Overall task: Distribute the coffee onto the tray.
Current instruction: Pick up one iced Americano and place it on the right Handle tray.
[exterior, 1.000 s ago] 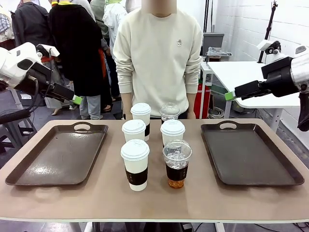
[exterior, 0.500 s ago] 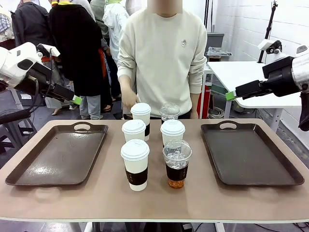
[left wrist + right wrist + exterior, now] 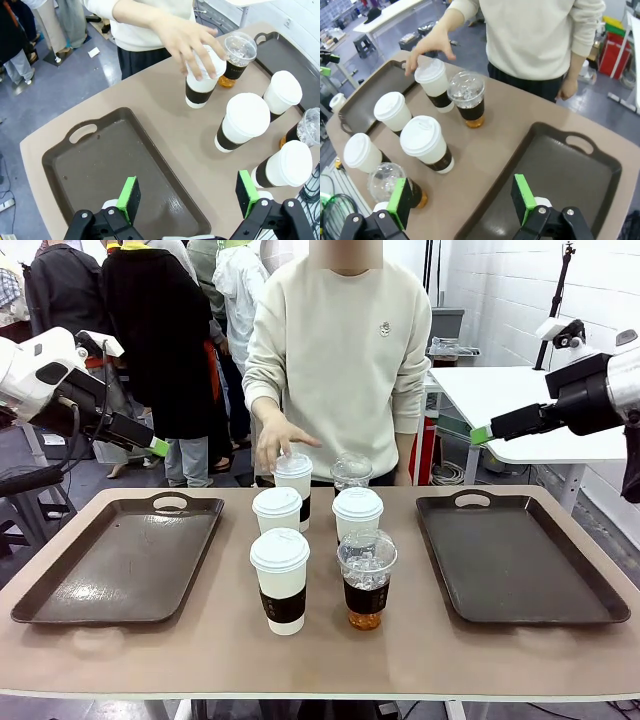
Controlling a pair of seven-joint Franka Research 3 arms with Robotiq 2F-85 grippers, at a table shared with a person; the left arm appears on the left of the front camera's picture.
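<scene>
The coffee stands in the table's middle: paper cups with brown sleeves (image 3: 280, 580), (image 3: 277, 510), (image 3: 357, 512), (image 3: 292, 475) and clear iced cups (image 3: 367, 575), (image 3: 351, 472). The person's hand (image 3: 280, 440) rests on the far-left paper cup (image 3: 200, 82). A brown tray (image 3: 120, 560) lies left, another tray (image 3: 520, 555) right, both bare. My left gripper (image 3: 160, 447) hangs open high over the left tray's far edge; in its wrist view the left gripper (image 3: 187, 196) is above the tray (image 3: 100, 165). My right gripper (image 3: 480, 434) is open above the right tray (image 3: 555, 175), also seen as the right gripper (image 3: 461, 200).
The person in a cream sweater (image 3: 340, 360) stands at the far edge, behind the cups. Other people stand at the back left. A white table (image 3: 520, 400) is behind at the right. Bare tabletop (image 3: 320, 660) runs along the near edge.
The person's hand has come up from the side and reached onto the far-left paper cup's lid. Both arms have stayed almost still.
</scene>
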